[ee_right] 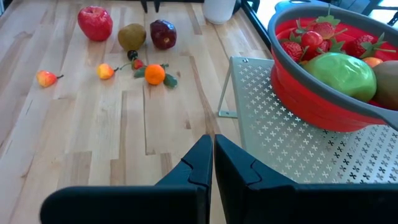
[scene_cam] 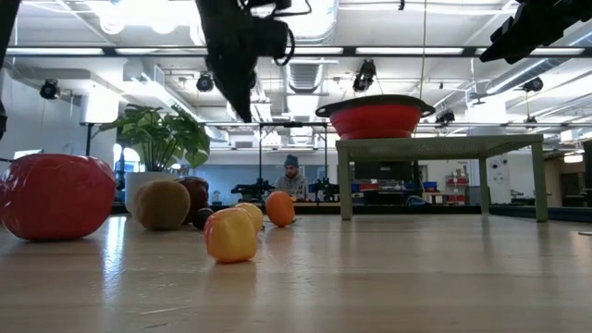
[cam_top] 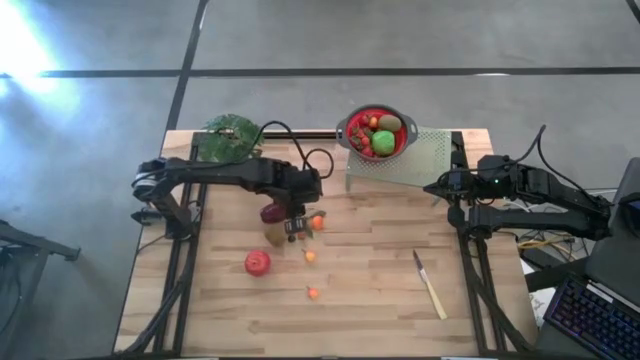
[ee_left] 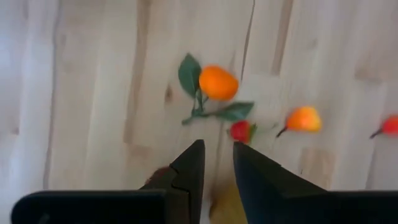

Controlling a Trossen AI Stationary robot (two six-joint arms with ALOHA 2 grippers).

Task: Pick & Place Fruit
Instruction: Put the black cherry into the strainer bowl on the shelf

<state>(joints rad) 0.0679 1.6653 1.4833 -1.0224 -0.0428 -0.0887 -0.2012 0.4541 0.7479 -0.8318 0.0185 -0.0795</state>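
Loose fruit lies at mid-table: a red apple (cam_top: 257,263), a brown kiwi (cam_top: 275,236), a dark red fruit (cam_top: 271,213), a leafy orange (ee_left: 217,82), a tiny strawberry (ee_left: 241,130) and a small yellow-orange pear (ee_left: 303,119). My left gripper (ee_left: 217,149) hangs above this cluster, well clear of the table (scene_cam: 245,111), pointing steeply down. Its fingers stand narrowly open with nothing between them. My right gripper (ee_right: 211,155) waits shut at the table's right side (cam_top: 440,187), holding nothing.
A red colander (cam_top: 378,132) with a green fruit, a kiwi and strawberries stands on a perforated metal stand (cam_top: 410,160) at the far right. A pale-handled knife (cam_top: 430,285) lies at the near right. A potted plant (cam_top: 232,135) stands at the far left. One more small fruit (cam_top: 313,293) lies nearer the front edge.
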